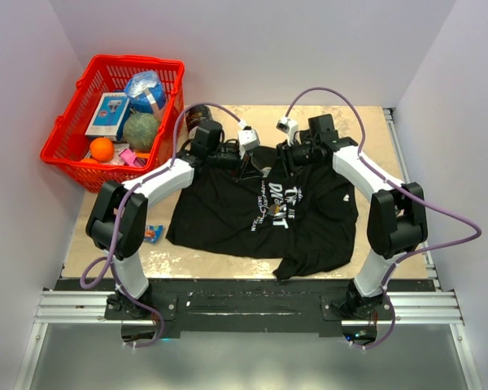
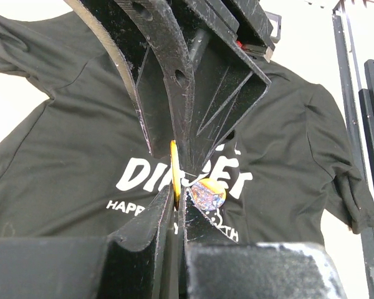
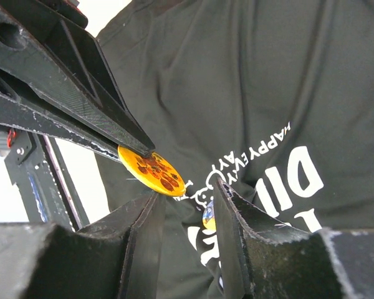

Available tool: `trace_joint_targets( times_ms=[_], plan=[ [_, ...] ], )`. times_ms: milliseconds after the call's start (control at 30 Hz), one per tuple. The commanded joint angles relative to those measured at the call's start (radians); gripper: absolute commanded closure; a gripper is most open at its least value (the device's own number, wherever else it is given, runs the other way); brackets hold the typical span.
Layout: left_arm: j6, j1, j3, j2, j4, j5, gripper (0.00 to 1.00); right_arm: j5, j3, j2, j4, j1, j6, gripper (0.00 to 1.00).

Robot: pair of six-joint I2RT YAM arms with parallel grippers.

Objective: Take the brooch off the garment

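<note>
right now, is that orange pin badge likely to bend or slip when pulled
Likely stiff: the orange pin badge looks a flat disc, pinched by the left end effector. Its smooth face could slip. Thin, so probably light.

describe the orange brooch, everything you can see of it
The orange brooch is a small round flat disc, glossy orange-yellow with dark reddish blotches on its face. The left gripper is shut on its edge, holding it tilted over the black garment near the white lettering. The open right gripper sits close beside it. Whether its pin is in the cloth cannot be seen.
</note>
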Motion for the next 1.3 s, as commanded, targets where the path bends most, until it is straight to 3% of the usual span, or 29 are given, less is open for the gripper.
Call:
trace_joint_targets(
  times_ms=[0, 400, 633, 933, 1267],
  plan=[
    [0.033, -0.027, 0.044, -0.009, -0.027, 0.068, 1.00, -0.002, 0.013, 0.000, 0.116, -0.016, 0.056, 0.60],
    [0.125, -0.062, 0.081, 0.000, -0.122, 0.044, 1.00, 0.002, 0.022, 0.022, 0.159, -0.017, 0.117, 0.59],
    [0.142, -0.071, 0.081, -0.002, -0.136, 0.030, 1.00, 0.005, 0.016, 0.036, 0.215, -0.021, 0.264, 0.54],
    [0.148, -0.076, 0.085, 0.000, -0.137, 0.027, 1.00, 0.033, 0.017, 0.043, 0.237, -0.019, 0.323, 0.52],
    [0.155, -0.079, 0.084, -0.005, -0.147, 0.027, 1.00, 0.067, -0.022, 0.043, 0.301, -0.091, 0.469, 0.53]
  ],
)
